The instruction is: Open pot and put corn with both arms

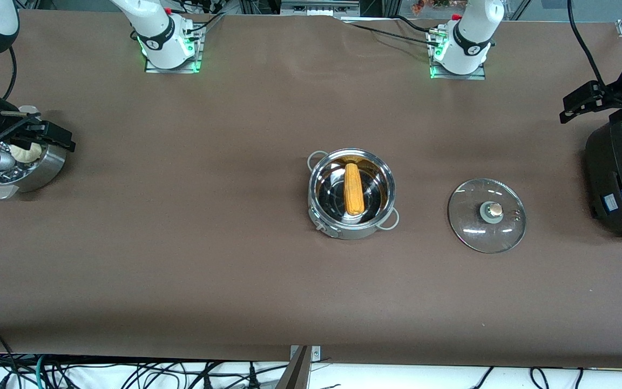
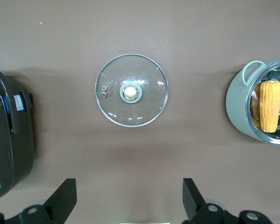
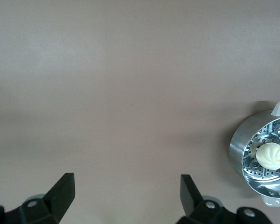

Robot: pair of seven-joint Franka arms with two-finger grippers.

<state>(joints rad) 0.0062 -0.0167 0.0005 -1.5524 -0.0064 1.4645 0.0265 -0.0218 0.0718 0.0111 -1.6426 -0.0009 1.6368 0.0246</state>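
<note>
Pot (image 1: 352, 193) sits near counter (image 1: 181, 259) centre, slightly toward L arm's end. Lid off, mouth open upward. Corn (image 1: 353, 189) lies inside, long axis running from the base edge toward the front-camera edge, one end up against the wall nearest the bases. Judgement: lid removed to give clear entry; cob spans the inside, so it settled lengthwise and propped.

Glass lid (image 1: 487, 215) flat on counter, brass knob up, beside pot toward L arm's end, well apart from it. Judgement: parked knob-up so it can be re-gripped, and far enough not to foul the pot.

Left tool (image 2: 129, 198) released, fingers spread wide, holding nothing; high over counter near the L-arm edge, close by the black cooker (image 1: 621, 183). Right tool (image 3: 127, 196) also released and empty, over the R-arm edge by the steamer bowl (image 1: 22, 167) with white bun (image 3: 271, 156). Both arms look retracted and waiting; judgement: task appears done or all but done.

Hard to make out:
- Pot cut off at frame edge in left wrist view; only one loop handle (image 2: 252, 69) seen there.
- Cooker clipped in front and left wrist views.
- Steamer bowl partly covered by R arm in front view, clipped in right wrist view.
- Reflections in pot floor blur where the cob's lower end rests.
</note>
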